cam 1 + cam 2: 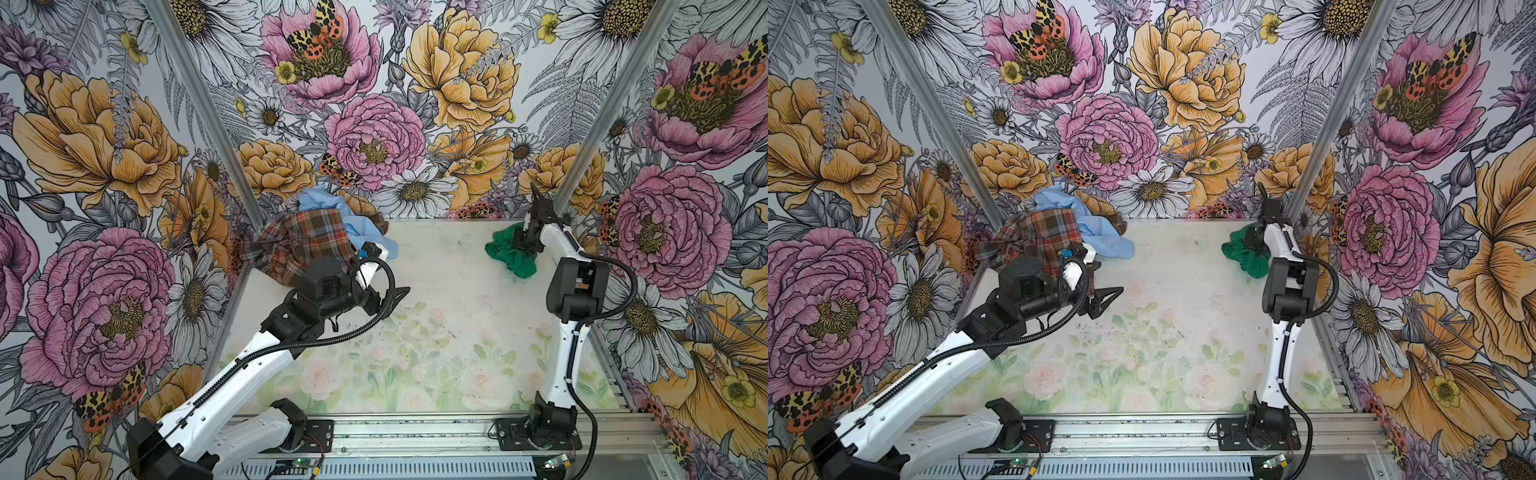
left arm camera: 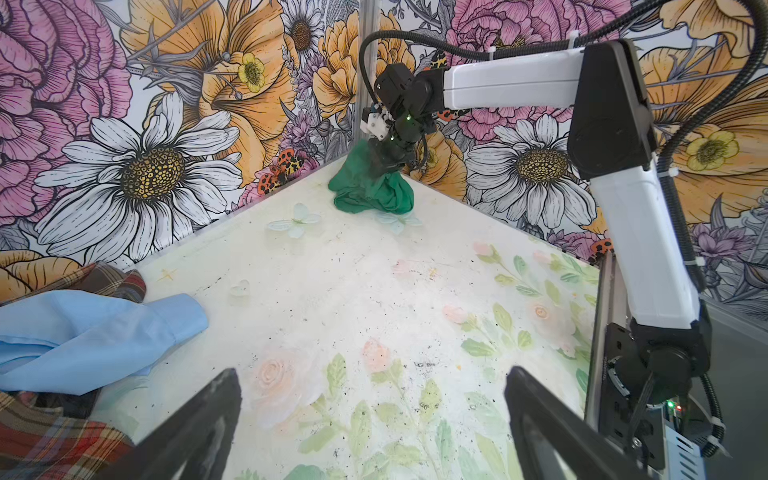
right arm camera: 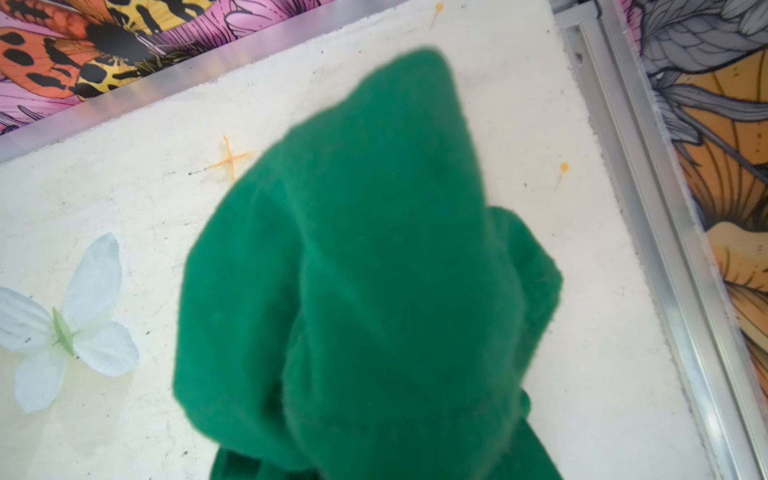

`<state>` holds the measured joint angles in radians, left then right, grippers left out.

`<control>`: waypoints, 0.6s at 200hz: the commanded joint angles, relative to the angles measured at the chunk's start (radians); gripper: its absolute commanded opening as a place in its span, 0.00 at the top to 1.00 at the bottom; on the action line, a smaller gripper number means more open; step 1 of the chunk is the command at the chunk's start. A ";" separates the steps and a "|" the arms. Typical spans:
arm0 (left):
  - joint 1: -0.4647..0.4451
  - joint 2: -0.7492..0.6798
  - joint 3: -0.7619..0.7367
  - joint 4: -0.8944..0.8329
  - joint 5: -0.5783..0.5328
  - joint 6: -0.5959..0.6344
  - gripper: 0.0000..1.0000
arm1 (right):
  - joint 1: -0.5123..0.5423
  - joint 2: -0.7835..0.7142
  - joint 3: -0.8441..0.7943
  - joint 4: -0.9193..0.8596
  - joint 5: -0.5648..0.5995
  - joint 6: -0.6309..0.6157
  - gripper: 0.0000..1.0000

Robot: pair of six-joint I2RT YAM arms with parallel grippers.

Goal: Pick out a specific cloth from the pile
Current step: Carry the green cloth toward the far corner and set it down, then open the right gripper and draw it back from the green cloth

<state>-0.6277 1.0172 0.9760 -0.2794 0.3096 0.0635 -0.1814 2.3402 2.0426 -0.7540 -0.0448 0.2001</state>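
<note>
The emerald-green cloth (image 1: 509,255) (image 1: 1246,258) sits bunched on the table near the far right corner, well apart from the pile. My right gripper (image 1: 524,244) (image 2: 387,161) points down into the peak of the cloth (image 2: 374,195). Green fabric (image 3: 374,270) fills the right wrist view and hides the jaws. The pile lies at the far left: a plaid shirt (image 1: 307,245) (image 2: 45,436) with a light blue cloth (image 1: 332,208) (image 2: 91,328) on it. My left gripper (image 2: 372,374) (image 1: 391,272) hovers beside the pile, open and holding nothing.
Flower-printed walls close in the table at the back and on both sides. An aluminium rail (image 3: 648,208) runs along the right edge close to the green cloth. Both arm bases stand on the front rail (image 1: 415,432). The right arm (image 2: 640,232) stands upright at the right.
</note>
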 commanded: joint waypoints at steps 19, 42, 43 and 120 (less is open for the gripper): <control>-0.017 0.026 -0.007 0.026 0.034 0.027 0.01 | 0.009 -0.070 -0.002 -0.021 -0.004 -0.023 0.23; -0.032 0.034 -0.005 0.026 0.031 0.031 0.01 | 0.012 -0.126 -0.008 -0.021 0.020 -0.025 0.17; -0.032 0.034 -0.005 0.027 0.031 0.032 0.01 | 0.013 -0.129 -0.009 -0.021 0.021 -0.025 0.17; -0.037 0.056 -0.013 0.057 0.017 0.056 0.01 | 0.032 -0.394 -0.166 0.056 -0.080 -0.041 0.02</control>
<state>-0.6590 1.0622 0.9737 -0.2646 0.3161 0.0910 -0.1635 2.0434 1.9198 -0.7536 -0.0650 0.1684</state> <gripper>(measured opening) 0.990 0.948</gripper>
